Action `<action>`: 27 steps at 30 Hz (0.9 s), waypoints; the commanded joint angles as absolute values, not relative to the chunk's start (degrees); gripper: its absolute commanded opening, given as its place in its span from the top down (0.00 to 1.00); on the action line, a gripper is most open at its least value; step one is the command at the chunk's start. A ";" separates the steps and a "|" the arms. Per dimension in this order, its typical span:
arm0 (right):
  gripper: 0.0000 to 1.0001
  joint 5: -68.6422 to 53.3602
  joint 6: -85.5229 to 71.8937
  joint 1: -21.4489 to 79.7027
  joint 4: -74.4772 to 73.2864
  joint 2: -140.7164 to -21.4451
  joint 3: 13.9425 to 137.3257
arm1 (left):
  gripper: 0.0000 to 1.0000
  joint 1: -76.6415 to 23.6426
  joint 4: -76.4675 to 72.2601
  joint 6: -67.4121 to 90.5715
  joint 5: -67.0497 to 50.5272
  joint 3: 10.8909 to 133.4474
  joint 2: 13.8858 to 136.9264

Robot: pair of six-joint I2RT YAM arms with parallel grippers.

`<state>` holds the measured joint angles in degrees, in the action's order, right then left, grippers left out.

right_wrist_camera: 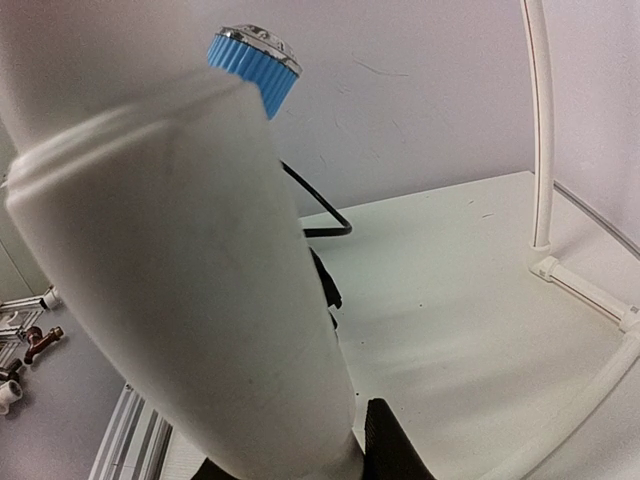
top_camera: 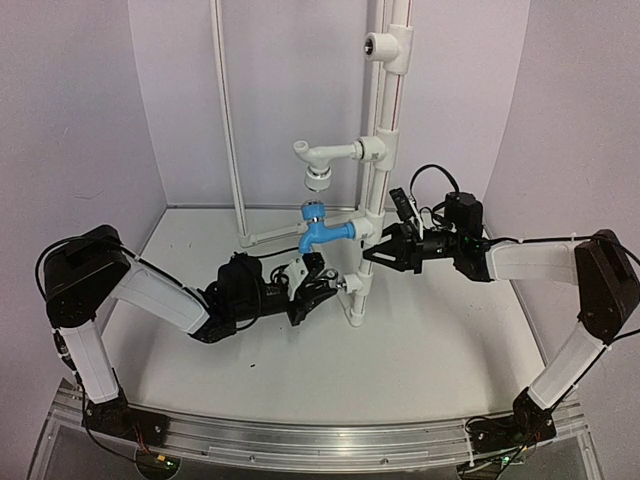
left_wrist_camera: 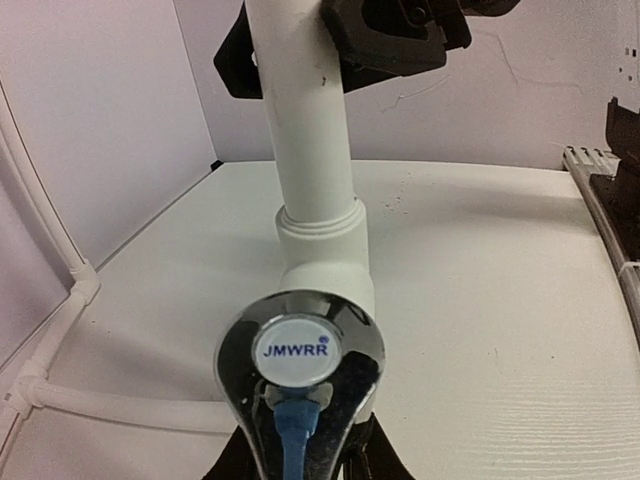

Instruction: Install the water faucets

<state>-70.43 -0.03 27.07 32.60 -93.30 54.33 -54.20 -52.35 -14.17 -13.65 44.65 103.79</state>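
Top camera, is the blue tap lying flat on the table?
No, the blue tap is mounted sideways on a fitting of the upright white pipe, well above the tabletop.

"What's all this standing on?"

"A white table (top_camera: pixel 430 340), with a faint grain in the top."

"And what's actually on it?"

"A fat white upright pipe (top_camera: pixel 358 295), planted on its foot about the middle. A thin white pipe (top_camera: pixel 272 237) lies along the back. It runs from that upright to a corner fitting on the left, and a thin riser (top_camera: pixel 228 120) goes straight up from there."

"And the near edge?"

"A metal rail (top_camera: pixel 320 442) runs right across it. The left arm base (top_camera: pixel 108 412) and the right arm base (top_camera: pixel 528 415) both sit on it, well apart."
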 commanded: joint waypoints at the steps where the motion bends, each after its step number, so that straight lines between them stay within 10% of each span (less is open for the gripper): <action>1: 1.00 -75.14 -11.24 32.08 29.63 -91.26 56.41 | 0.88 -56.16 -48.53 -22.56 -2.81 44.52 106.40; 27: 1.00 -75.06 -11.85 30.71 29.52 -91.71 56.76 | 0.09 -56.38 -63.37 -9.35 0.36 24.49 93.29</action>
